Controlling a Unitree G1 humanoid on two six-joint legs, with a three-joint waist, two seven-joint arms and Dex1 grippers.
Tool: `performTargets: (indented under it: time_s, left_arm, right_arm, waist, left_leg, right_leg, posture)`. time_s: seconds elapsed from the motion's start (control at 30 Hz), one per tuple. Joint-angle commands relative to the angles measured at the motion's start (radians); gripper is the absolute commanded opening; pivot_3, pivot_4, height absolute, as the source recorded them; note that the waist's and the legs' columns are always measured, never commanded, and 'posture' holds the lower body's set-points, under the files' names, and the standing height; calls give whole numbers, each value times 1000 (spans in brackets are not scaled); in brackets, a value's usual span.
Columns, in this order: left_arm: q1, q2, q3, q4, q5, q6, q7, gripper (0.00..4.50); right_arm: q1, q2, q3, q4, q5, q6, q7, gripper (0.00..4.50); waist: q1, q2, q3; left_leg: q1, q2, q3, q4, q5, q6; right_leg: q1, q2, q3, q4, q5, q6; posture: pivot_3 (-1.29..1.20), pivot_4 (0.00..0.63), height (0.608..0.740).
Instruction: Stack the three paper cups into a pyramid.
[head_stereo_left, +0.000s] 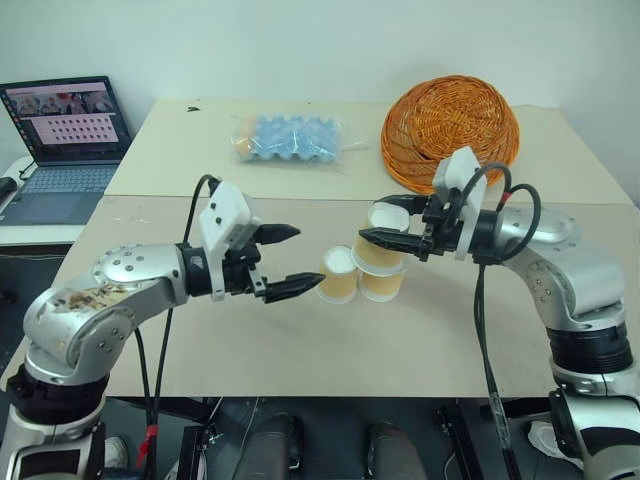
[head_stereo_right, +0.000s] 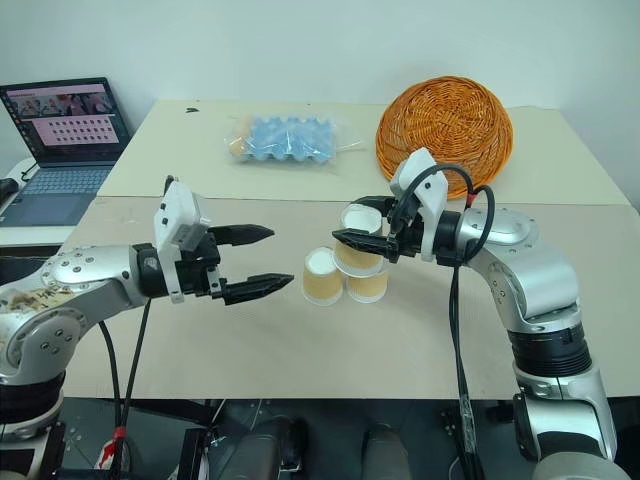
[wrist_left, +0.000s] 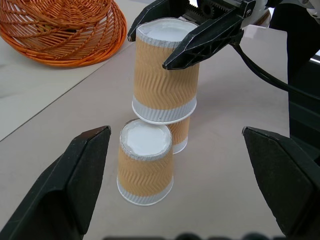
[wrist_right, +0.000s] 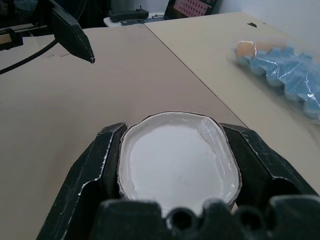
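At the far side of the beige table (head_stereo_left: 300, 340) sits a round orange wicker basket (head_stereo_left: 450, 128), tilted up on its edge, and beside it a clear plastic bag of blue egg trays (head_stereo_left: 290, 138). An open laptop (head_stereo_left: 66, 148) stands on a lower grey surface off to the robot's left. None of these crowds the middle of the table, where the 3 small tapered paper cups are grouped.

All 3 cups have tan-orange ribbed sides with white bands and stand upside down, white bases up. 2 bottom cups (wrist_left: 145, 163) stand on the table just beside each other, the one nearer the left arm in plain sight and the other (wrist_left: 179, 135) largely hidden behind the raised cup. The top cup (wrist_left: 165, 70) sits at the level of their bases, over the farther one, clamped near its base between the 2 black fingers of the right gripper (head_stereo_left: 390, 228); its base is squeezed to an oval.

The left gripper (head_stereo_left: 285, 260) hovers just beside the cups with its fingers wide apart, holding nothing.
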Motion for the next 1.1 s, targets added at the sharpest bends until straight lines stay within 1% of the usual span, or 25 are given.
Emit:
performTargets:
  time_s: [0.03, 0.47, 0.77, 1.0, 1.07, 1.1]
  left_arm:
    - [-15, 0, 8, -8, -13, -4, -1, 4500]
    - [-20, -1, 9, -1, -15, -2, 1, 4500]
    - [-14, 0, 13, -9, -22, 1, 8, 4500]
    - [-11, 4, 14, -13, -33, 2, 16, 4500]
    - [-11, 5, 14, -13, -37, 2, 18, 4500]
    - [-10, 4, 14, -13, -40, 3, 20, 4500]
  right_arm:
    - [-42, -6, -23, -29, 5, -5, -10, 2587]
    - [-45, 10, 10, -90, 9, 31, -30, 2587]
    - [-12, 16, 45, -56, -36, 2, -36, 2587]
    - [-8, 26, 46, -35, -49, -1, -37, 2587]
    - [-10, 27, 45, -37, -51, -2, -39, 3568]
    - [-11, 26, 44, -38, -51, -3, -38, 3812]
  waist:
    - [0, 0, 0]
    - [0, 0, 0]
    - [0, 0, 0]
    - [0, 0, 0]
    - [0, 0, 0]
    - [0, 0, 0]
  left_leg:
    - [0, 0, 0, 0, 0, 0]
    - [0, 0, 0, 0, 0, 0]
    - [0, 0, 0, 0, 0, 0]
    - [0, 0, 0, 1, 0, -1]
    - [0, 0, 0, 1, 0, 0]
    - [0, 0, 0, 1, 0, -1]
  right_leg:
    - [0, 0, 0, 0, 0, 0]
    - [0, 0, 0, 0, 0, 0]
    - [0, 0, 0, 0, 0, 0]
    - [0, 0, 0, 1, 0, 0]
    - [0, 0, 0, 1, 0, 0]
    - [0, 0, 0, 2, 0, 0]
  posture:
    - [0, 150, 726]
    - [0, 150, 726]
    - [0, 150, 726]
    - [0, 150, 726]
    - [0, 150, 726]
    - [0, 150, 726]
